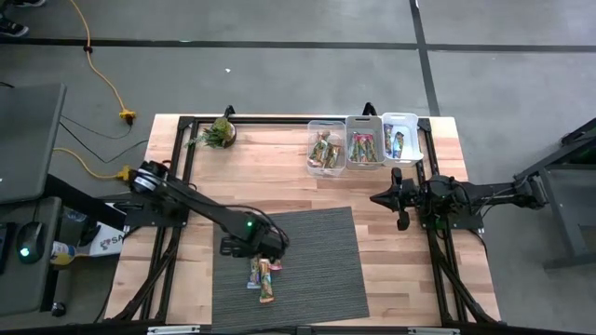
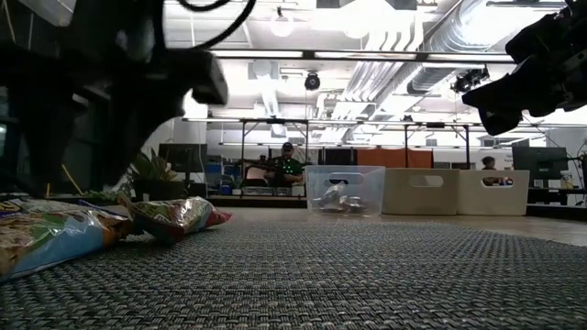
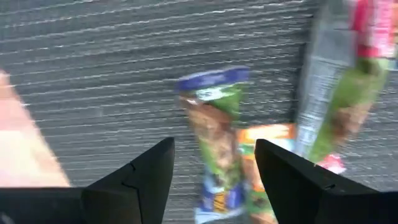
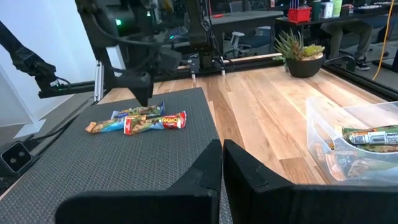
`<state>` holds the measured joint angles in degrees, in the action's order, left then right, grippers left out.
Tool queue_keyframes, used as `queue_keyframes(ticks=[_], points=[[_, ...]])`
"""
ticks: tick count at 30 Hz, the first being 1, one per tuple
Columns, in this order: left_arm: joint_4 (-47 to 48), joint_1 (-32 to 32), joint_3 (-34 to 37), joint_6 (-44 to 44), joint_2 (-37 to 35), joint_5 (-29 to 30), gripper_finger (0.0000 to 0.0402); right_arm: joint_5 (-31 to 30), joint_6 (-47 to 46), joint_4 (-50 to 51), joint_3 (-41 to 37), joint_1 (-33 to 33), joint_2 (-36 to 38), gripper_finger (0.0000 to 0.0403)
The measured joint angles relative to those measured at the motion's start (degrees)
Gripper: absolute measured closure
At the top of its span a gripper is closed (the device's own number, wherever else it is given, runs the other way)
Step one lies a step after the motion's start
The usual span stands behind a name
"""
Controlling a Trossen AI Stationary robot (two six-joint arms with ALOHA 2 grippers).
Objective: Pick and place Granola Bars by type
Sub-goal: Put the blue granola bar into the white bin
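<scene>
Three granola bars lie flat in a loose cluster on the grey mat (image 1: 307,270): a blue and green one (image 3: 214,124), an orange one (image 3: 267,134) partly under it, and a pink and green one (image 3: 348,87). My left gripper (image 3: 214,146) hangs open just above them, pointing down, with a finger on either side of the blue and green bar. In the high view it is at the mat's left part (image 1: 265,253). More bars lie in three bins (image 1: 364,141) at the far edge. My right gripper (image 4: 221,163) waits shut at the table's right side.
A small potted plant (image 1: 222,132) stands at the far left of the table. The three bins sit side by side at the far right: a clear one (image 1: 326,146) and two white ones. Bare wood (image 1: 279,177) lies between mat and bins.
</scene>
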<state>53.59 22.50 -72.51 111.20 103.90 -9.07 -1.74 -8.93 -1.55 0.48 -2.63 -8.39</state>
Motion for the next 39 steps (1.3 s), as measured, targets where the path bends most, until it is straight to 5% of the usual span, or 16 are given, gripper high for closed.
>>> queue_keyframes(ticks=[39], points=[[-2.95, 0.00, -0.15, -2.20, 6.53, 0.66, 0.0201, 0.02, 0.02, -0.01, -0.01, 0.00, -0.97, 0.0402]])
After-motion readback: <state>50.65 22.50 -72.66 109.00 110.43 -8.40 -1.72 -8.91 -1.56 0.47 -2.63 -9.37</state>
